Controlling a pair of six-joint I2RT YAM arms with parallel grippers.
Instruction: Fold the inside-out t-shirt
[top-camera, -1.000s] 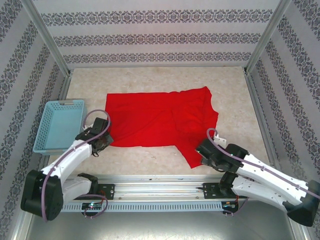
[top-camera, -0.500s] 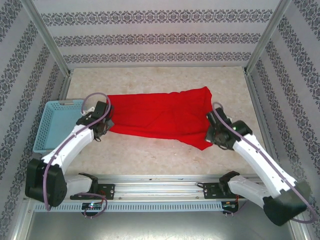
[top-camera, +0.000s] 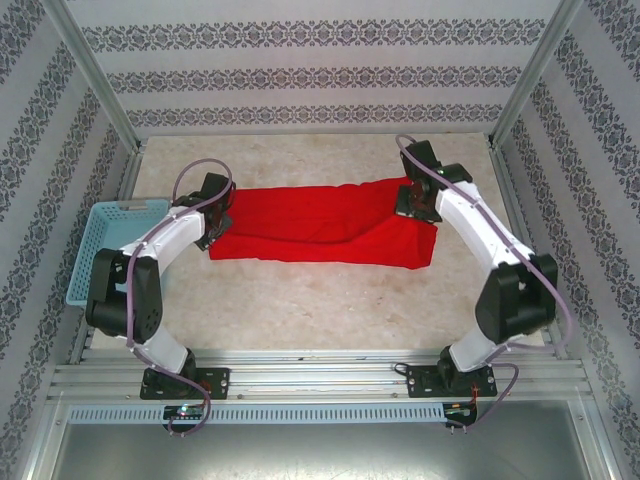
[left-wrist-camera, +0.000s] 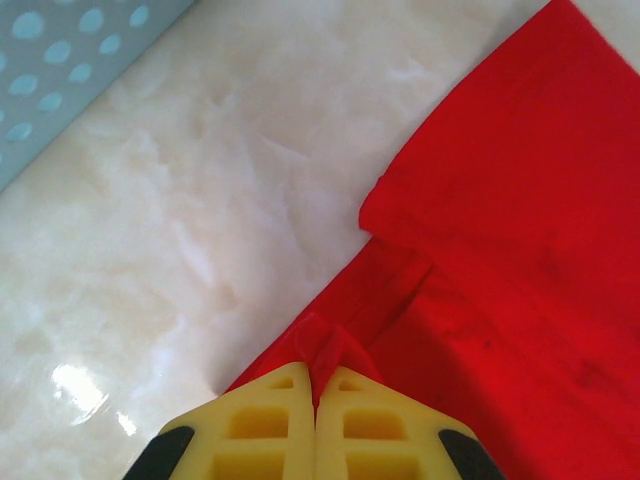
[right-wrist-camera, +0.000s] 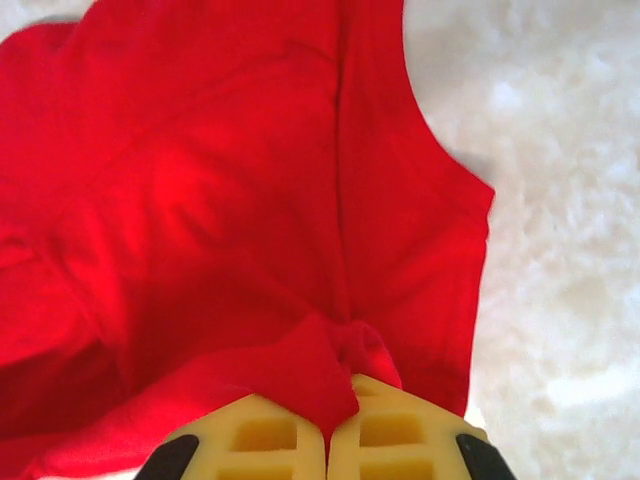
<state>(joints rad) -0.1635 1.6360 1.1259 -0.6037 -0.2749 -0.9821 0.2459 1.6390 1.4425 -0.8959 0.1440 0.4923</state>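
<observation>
The red inside-out t-shirt (top-camera: 320, 225) lies partly folded into a long band across the middle of the table. My left gripper (top-camera: 213, 212) is at the band's left end, shut on a pinch of red cloth (left-wrist-camera: 330, 350) between its yellow fingers (left-wrist-camera: 270, 420). At the right end my right gripper (top-camera: 413, 195) is shut on a bunched fold of the shirt (right-wrist-camera: 350, 350). In the right wrist view the shirt (right-wrist-camera: 220, 200) spreads ahead of the fingers with a curved hem at the right. In the left wrist view a doubled edge of the shirt (left-wrist-camera: 500, 230) runs diagonally.
A light blue mesh basket (top-camera: 105, 250) stands at the table's left edge, its corner (left-wrist-camera: 60, 60) close to the left gripper. Patterned walls and metal posts (top-camera: 95, 80) enclose the table. Bare marble table (top-camera: 320, 300) lies in front of the shirt.
Both grippers are carrying the shirt's near edge away from the bases toward the far edge, folding the shirt in half into a narrow band. Both arms now reach farther out.
</observation>
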